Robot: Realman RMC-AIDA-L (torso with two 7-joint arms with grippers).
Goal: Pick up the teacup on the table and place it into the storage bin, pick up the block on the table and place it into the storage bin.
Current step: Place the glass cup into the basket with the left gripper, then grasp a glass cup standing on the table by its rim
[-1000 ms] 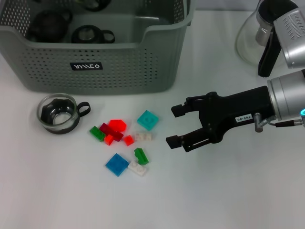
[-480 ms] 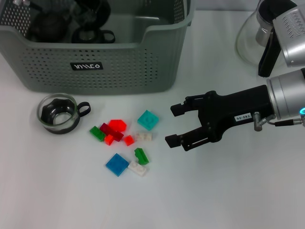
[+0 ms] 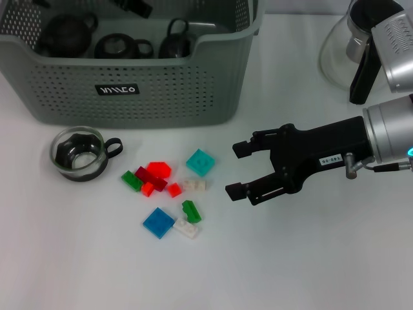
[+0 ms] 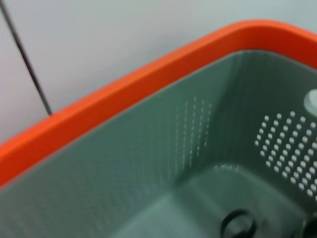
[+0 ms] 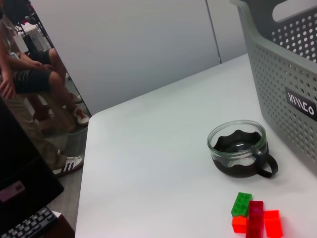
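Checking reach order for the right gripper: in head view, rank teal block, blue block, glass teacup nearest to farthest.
From the right gripper, fingers open:
1. Teal block, just to its left.
2. Blue block, farther left, nearer the robot.
3. Glass teacup, far left, before the storage bin.

White table (image 3: 310, 258) carries the grey-green storage bin (image 3: 161, 90) at the back left, with a glass teacup (image 3: 79, 153) with a dark base standing just in front of it. Right of the cup lies a loose cluster of small blocks (image 3: 169, 190): green, red, dark red, white, a teal tile, a blue tile, some touching. A glass pot (image 3: 342, 55) with a black handle stands at the back right corner.
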